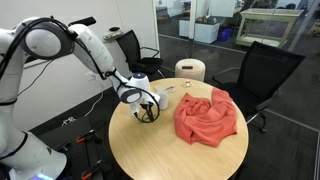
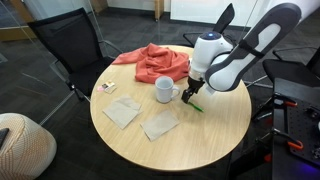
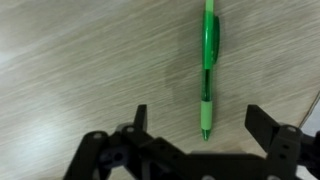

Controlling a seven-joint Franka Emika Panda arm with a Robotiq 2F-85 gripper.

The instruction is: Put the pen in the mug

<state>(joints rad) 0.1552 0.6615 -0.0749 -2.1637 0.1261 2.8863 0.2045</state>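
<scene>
The green pen (image 3: 208,62) lies flat on the round wooden table, its tip pointing toward the camera in the wrist view. It also shows in an exterior view (image 2: 194,105), just below the fingers. My gripper (image 3: 200,118) is open, its two fingers spread to either side of the pen's tip, just above the tabletop and holding nothing. In the exterior views the gripper (image 2: 190,93) hangs right beside the whitish-grey mug (image 2: 164,90), which stands upright near the table's middle. In an exterior view the gripper (image 1: 147,108) hides the pen.
A crumpled red cloth (image 2: 157,62) lies on the far side of the table (image 2: 215,138); it also shows in an exterior view (image 1: 207,115). Two paper napkins (image 2: 122,112) (image 2: 160,124) and a small packet (image 2: 108,88) lie near the mug. Black chairs surround the table.
</scene>
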